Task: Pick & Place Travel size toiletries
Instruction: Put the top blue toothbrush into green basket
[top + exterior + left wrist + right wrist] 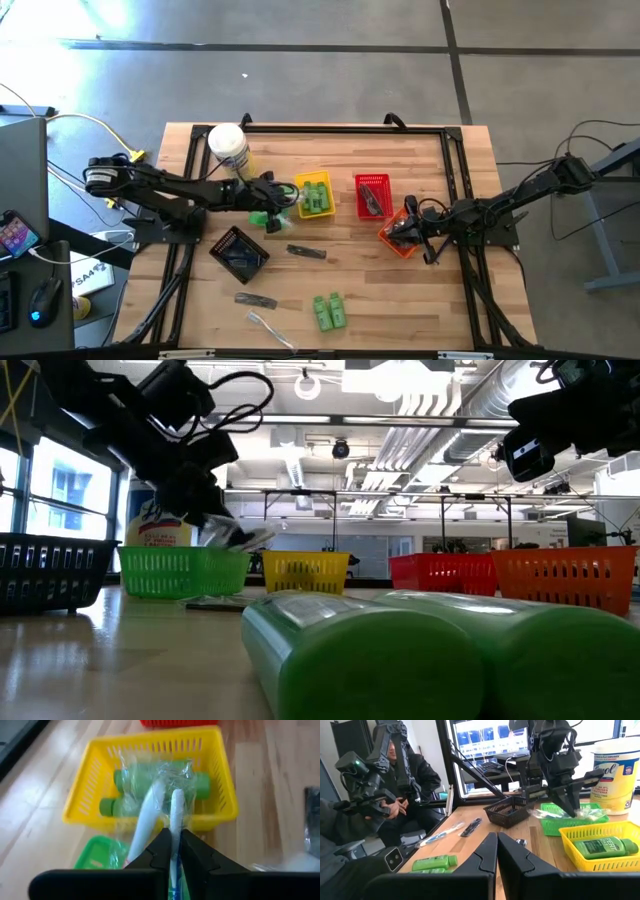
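Observation:
My left gripper (172, 845) is shut on a clear-wrapped pack of thin white sticks (172, 805). It hovers by the green basket (262, 218) and the yellow basket (150, 750), which holds green bottles (135, 782). The right wrist view shows this pack (580, 811) just above the green basket (555, 824). My right gripper (496, 845) is shut on nothing high above the orange basket (398, 240). Loose on the table lie two green bottles (330, 310), a black stick (305, 251), a dark piece (255, 300) and a clear-wrapped stick (270, 325). My left gripper pinches one white stick through its clear wrap (175, 827) between the two fingers. The fingers slant down from the table's left side and lie along the stick. The pack juts out past the fingertips toward the yellow basket, lifted clear of the table.
A large white jar (228, 148) stands at the far left, a black basket (238, 252) nearer the front and a red basket (372, 195) right of the yellow one. A person (405, 775) sits beyond the table's edge. Bare wood lies at the front right.

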{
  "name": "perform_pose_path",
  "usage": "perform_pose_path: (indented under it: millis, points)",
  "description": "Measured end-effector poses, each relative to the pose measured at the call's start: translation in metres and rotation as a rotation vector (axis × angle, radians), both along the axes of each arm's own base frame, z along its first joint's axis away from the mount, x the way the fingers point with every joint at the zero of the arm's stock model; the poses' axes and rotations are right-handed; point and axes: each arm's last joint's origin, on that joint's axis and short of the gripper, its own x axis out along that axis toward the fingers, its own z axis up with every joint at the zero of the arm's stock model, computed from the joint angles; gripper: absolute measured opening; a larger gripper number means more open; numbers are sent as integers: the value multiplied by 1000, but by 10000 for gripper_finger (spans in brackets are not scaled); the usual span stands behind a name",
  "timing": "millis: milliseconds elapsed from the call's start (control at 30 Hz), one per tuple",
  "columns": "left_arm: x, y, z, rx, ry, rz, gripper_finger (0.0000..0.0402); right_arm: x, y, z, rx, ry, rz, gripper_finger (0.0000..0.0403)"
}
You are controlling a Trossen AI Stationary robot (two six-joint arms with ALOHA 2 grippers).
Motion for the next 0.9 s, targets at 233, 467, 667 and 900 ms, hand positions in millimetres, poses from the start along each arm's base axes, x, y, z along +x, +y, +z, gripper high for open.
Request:
perform_pose_path:
  millis: [233,467,667,900]
  points:
    - [2,0,-4,-6,2,0,69,0,0,0,0,0,1,4]
    - [3,0,2,-2,-42,-2,134,0,0,0,0,0,1,4]
    - [3,0,2,0,-40,-4,194,0,0,0,0,0,1,4]
    - [-2,0,19,6,-99,-6,227,0,0,0,-2,4,1,4]
